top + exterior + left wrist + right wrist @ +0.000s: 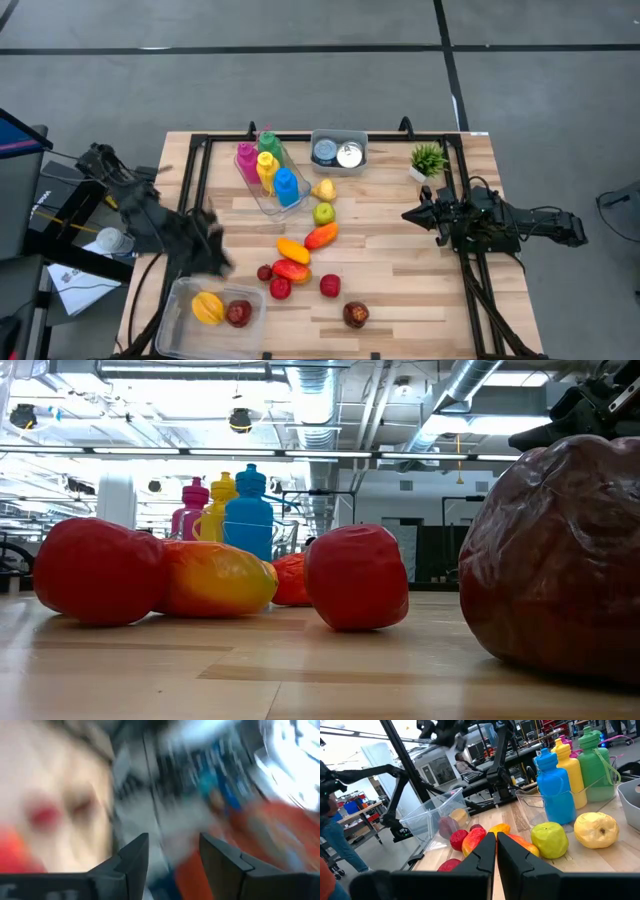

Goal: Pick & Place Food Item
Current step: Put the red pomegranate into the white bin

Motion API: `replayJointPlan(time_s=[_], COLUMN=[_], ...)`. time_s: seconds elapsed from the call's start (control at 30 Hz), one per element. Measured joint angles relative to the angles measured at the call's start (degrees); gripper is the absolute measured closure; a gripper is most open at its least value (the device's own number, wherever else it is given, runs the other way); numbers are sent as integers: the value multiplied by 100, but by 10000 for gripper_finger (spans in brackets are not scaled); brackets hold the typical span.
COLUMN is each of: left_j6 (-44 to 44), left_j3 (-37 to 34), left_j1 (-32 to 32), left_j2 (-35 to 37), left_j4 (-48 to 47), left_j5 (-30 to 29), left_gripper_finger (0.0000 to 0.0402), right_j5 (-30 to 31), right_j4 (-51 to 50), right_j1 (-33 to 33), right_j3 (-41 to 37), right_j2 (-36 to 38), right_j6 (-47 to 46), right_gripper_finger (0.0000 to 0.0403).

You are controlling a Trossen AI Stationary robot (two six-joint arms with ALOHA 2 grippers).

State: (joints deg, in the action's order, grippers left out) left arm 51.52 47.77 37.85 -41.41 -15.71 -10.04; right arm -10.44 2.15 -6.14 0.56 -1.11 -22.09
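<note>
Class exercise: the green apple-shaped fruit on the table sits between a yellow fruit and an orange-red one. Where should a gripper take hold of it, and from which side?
Probably from straight above. The green fruit has the yellow fruit close on one side and the orange-red fruit on the other, so the fingers should close across its round middle on the two free flanks, left and right in the high view. Its shape offers no handle.

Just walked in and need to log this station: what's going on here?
A two-armed robot is sorting toy food into a clear bin at the table's near left corner. The bin already holds a yellow piece and a dark red piece. The left gripper is swinging high above the table, fingers apart and empty. The right gripper waits shut at the right side. More fruit lies mid-table.
</note>
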Motion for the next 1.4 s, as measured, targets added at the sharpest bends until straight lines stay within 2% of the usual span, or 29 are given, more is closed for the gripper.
replayJointPlan(time_s=[0.1, 0.2, 0.27, 0.37, 0.5, 0.63, 0.77, 0.9, 1.07, 1.23, 1.4], left_j6=[-1402, -2405, -2699, -2893, -3263, -3848, -4258, -4817, -5628, -6149, -6318], left_j3=[4, 7, 7, 13, 329, 975, 1641, 1744, 1604, 1412, 1327], left_j1=[-393, -909, -1297, -1774, -2255, -2687, -2953, -3081, -3060, -3117, -3153], left_j2=[143, 27, -213, -691, -1452, -2285, -3097, -3713, -4284, -4645, -4930], left_j4=[353, 551, 833, 1120, 941, 53, -1238, -1686, -1702, -1620, -1587], left_j5=[-971, -1098, -936, -329, 253, 762, 943, 1278, 1775, 1928, 1921], left_gripper_finger=[244, 241, 234, 221, 202, 186, 178, 179, 180, 177, 155], right_j5=[1, 1, 0, 0, 0, 1, 0, 0, 1, 2, 2], right_j4=[0, 0, 0, 0, 0, 0, 0, 0, 0, 5, 5], right_j1=[0, 1, 1, 0, 1, 0, 1, -1, 0, -1, -1], right_j3=[0, 0, 0, 0, 0, 0, 0, 0, 0, 0, -2], right_j2=[-1, 0, 0, 0, -1, -1, 1, -1, 0, -1, -1], right_j6=[-1, 0, -1, 0, 0, 0, 0, 0, -1, 0, 0], right_gripper_finger=[391, 391, 391, 391, 391, 391, 391, 391, 391, 391, 391])
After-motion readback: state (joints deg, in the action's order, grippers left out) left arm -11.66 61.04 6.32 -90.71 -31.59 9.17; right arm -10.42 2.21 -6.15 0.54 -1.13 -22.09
